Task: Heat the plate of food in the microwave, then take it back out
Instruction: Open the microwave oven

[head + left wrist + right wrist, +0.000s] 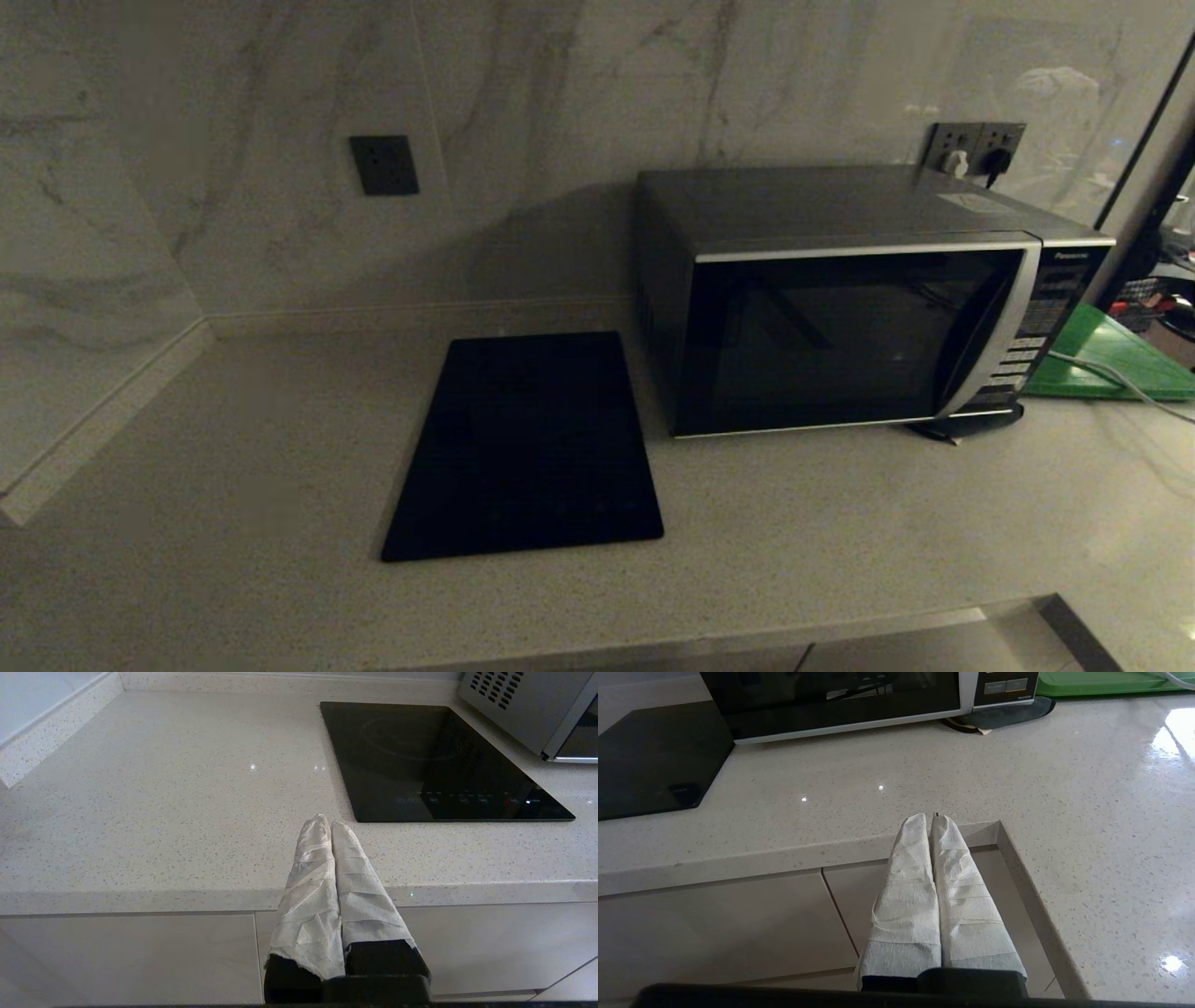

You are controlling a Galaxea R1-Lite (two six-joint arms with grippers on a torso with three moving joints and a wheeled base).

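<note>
The microwave (854,303) is a dark grey box with a black glass door, shut, standing at the back right of the pale stone counter (233,485); its lower front edge shows in the right wrist view (840,704). The plate of food is out of view. Neither arm appears in the head view. My left gripper (327,821), fingers wrapped in white cloth, is shut and empty, hanging in front of the counter's front edge. My right gripper (930,819) is shut and empty too, near the counter's inner corner.
A flat black slab (527,448) lies on the counter left of the microwave. A green board (1111,359) with a white cable over it lies to the microwave's right. Marble walls close the back and left. Cabinet fronts (714,924) sit below the counter edge.
</note>
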